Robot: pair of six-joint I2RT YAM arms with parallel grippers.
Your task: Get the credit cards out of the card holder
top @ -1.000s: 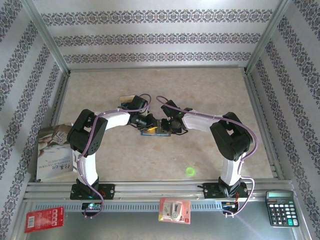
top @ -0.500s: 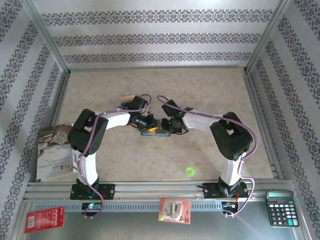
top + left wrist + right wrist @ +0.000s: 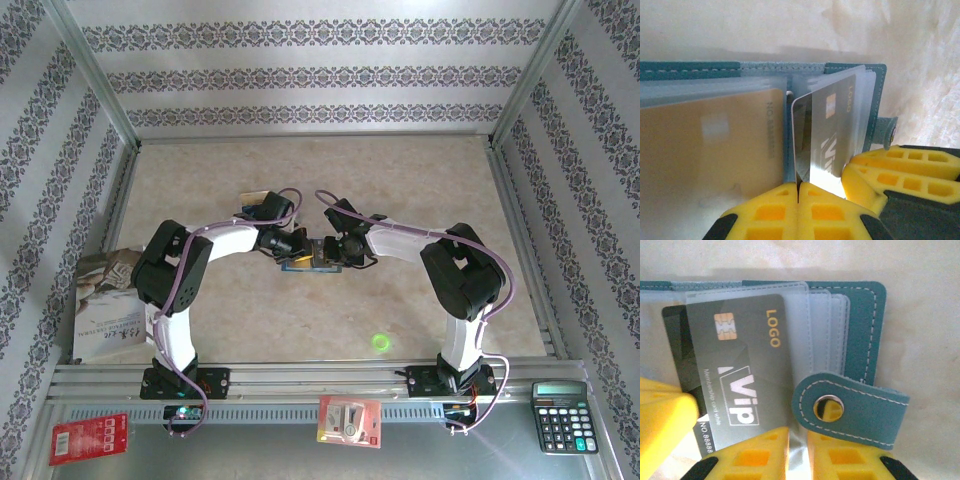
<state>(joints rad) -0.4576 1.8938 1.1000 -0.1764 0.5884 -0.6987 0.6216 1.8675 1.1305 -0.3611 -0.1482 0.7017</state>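
Patterned walls (image 3: 320,60), beige tabletop (image 3: 300,170), alu frame (image 3: 95,75)

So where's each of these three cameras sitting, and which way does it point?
Top external: above and behind, looking down on the table; left arm and right arm show whole.
Left wrist: on the left arm, facing the open card holder; left pincer grips the dark card.
Right wrist: on the right arm, facing the holder's snap tab; right pincer at bottom.
Shared: both wrist views show that dark card.
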